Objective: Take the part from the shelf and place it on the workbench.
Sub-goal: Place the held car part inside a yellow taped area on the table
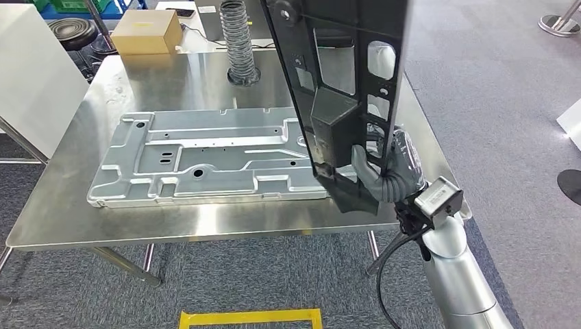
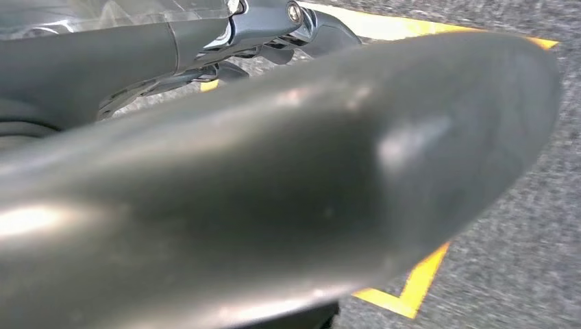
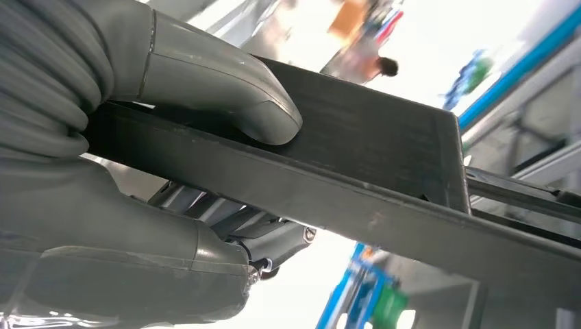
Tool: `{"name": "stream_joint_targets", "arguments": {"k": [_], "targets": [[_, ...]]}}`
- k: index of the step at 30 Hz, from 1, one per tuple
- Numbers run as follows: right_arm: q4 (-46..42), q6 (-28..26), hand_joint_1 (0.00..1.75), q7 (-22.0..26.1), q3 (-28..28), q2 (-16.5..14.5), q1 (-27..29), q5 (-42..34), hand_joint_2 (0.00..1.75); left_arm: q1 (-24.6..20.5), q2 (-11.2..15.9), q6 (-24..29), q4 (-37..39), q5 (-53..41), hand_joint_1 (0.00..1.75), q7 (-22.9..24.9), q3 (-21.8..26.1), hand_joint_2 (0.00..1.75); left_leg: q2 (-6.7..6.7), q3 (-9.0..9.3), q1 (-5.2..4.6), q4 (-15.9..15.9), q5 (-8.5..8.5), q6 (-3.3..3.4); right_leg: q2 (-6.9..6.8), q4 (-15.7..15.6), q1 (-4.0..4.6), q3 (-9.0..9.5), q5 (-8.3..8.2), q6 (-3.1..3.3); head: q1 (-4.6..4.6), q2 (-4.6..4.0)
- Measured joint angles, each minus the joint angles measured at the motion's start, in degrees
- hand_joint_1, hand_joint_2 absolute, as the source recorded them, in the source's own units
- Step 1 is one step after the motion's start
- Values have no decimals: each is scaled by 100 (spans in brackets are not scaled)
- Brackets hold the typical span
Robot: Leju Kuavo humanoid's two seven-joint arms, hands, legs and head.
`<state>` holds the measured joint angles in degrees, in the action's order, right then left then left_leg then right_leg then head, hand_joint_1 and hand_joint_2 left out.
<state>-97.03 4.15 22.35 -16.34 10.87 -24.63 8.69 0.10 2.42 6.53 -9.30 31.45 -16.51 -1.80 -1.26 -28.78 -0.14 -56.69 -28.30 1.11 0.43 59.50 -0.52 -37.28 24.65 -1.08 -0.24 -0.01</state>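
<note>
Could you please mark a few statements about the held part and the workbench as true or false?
1. The right hand grips the black part near its lower end. True.
2. The black part lies flat on the workbench. False: it stands nearly upright in the hand, above the bench's right side.
3. A silver stamped metal panel lies flat on the workbench. True.
4. A cardboard box sits on top of the metal panel. False: the box stands beyond the far left corner of the bench, apart from the panel.
5. A ribbed grey hose stands at the far edge of the bench. True.
</note>
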Motion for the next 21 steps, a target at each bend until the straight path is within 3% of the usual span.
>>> {"name": "stream_joint_targets", "arguments": {"k": [1, 4, 6, 9, 10, 11, 12, 14, 15, 16, 19, 21], "targets": [[8, -89, 175, -93, 13, 8, -40, 204, 175, -3, -4, 1, 0, 8, 0, -2, 20, 0, -3, 19, -4, -13, -49, -35, -3, -122, 13, 8, -154, 40, -5, 0], [74, -342, 175, -463, 28, 26, -240, 930, 175, -22, -8, -27, -1, 14, 0, -17, 45, 0, 0, 55, -5, -46, -134, -128, -6, -155, 19, 46, -160, 164, -9, 1], [170, -550, 175, -740, 20, 40, -449, 1575, 175, -30, -12, -56, -1, -5, 0, -29, 47, 0, 22, -53, 12, -300, -275, -191, -6, -198, -2, 120, -137, 220, -23, 1], [525, -847, 175, -1133, -148, 26, -860, 2744, 175, -57, -17, -90, -1, -47, 0, -42, 47, 0, 60, -668, 53, -1314, -655, -278, -8, -211, 2, 170, -92, 269, -50, 1], [718, -913, 175, -1271, -269, 3, -1046, 3232, 175, -66, -18, -101, -1, -62, 0, -46, 47, 0, 70, -854, 62, -1540, -679, -292, 0, -208, 8, 183, -75, 274, -50, 1], [947, -954, 175, -1410, -420, -39, -1244, 3772, 175, -72, -19, -110, -1, -75, 0, -50, 47, 0, 77, -948, 68, -1563, -584, -296, 10, -204, 13, 206, -55, 275, -52, 1], [1182, -962, 175, -1530, -583, -100, -1437, 4276, 175, -75, -20, -116, -1, -90, 0, -57, 47, 0, 84, -931, 71, -1360, -374, -290, 20, -201, 18, 238, -31, 273, -52, 1], [1695, -900, 175, -1700, -960, -280, -1834, 5053, 175, -87, -17, -127, -1, -119, 0, -78, 47, 0, 103, -726, 68, -626, 142, -249, 34, -198, 30, 305, 11, 261, -48, 1], [1989, -853, 175, -1757, -1181, -395, -2053, 5300, 175, -100, -14, -132, -1, -137, 0, -91, 46, 0, 113, -640, 51, -320, 283, -221, 40, -196, 35, 313, 21, 246, -49, 1], [2297, -809, 175, -1799, -1418, -522, -2261, 5479, 175, -118, -10, -140, -2, -156, 0, -104, 45, 0, 119, -597, 34, -141, 363, -186, 44, -195, 38, 308, 26, 222, -50, 1], [3135, -727, 175, -1804, -2050, -903, -2695, 5723, 175, -161, 1, -161, -6, -215, 0, -124, 42, 0, 96, -579, 33, -42, 424, -102, 26, -188, 49, 290, 53, 129, -55, 1], [3687, -724, 175, -1719, -2421, -1160, -2902, 5795, 175, -169, 5, -182, -7, -256, 0, -132, 34, 0, 93, -553, 67, 2, 454, -63, -2, 59, 52, 185, 228, 84, -41, 1]]}}
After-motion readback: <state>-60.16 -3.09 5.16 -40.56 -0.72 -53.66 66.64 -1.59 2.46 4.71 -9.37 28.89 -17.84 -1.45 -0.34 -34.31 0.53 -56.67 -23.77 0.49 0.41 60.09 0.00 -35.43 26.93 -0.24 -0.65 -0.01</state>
